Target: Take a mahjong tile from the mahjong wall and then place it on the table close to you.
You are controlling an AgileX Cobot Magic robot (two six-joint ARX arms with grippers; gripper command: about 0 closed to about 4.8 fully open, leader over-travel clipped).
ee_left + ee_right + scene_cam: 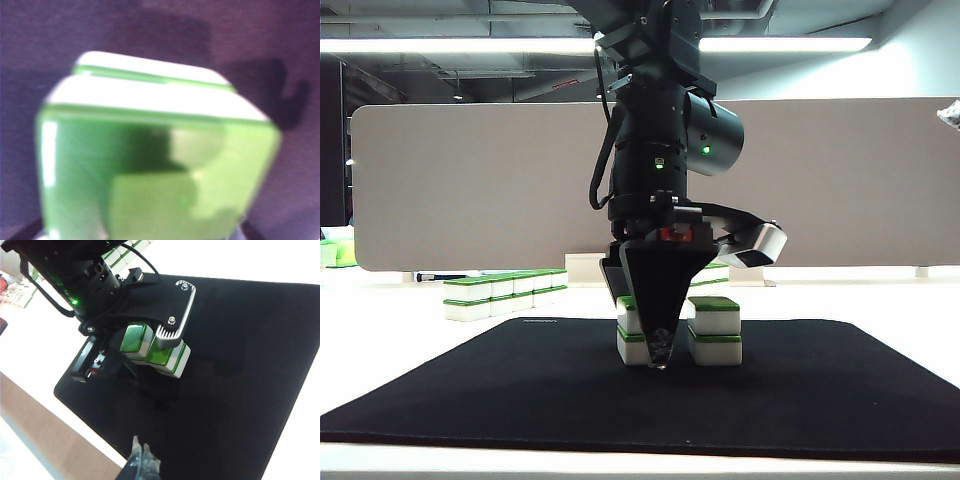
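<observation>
1. Reaching straight down, the left gripper [660, 362] has its tip on or just above the mat [840, 390], hard against a short two-layer stack [715, 330] of green-topped tiles near the mat's middle.
2. Its fingers are seen edge-on from outside, and its own camera is filled by one blurred tile [150, 190]. The fingers stand well open, but I cannot tell whether they have hold of anything.
3. The wall [505, 293] lies untouched on the white worktop [920, 300], well apart at about 9 o'clock from the left gripper and further back.
4. Judging by this, the arm is working at the near spot, not at the wall. That looks like the setting-down end of the task, though a pick from this stack cannot be ruled out.
5. Left to do, if so: let go of anything that is held and lift clear without knocking the stack.
6. The right gripper [142, 460] hangs idle above the mat's edge, away from the tiles. Only its blurred tip shows, but it is shut on nothing.
</observation>
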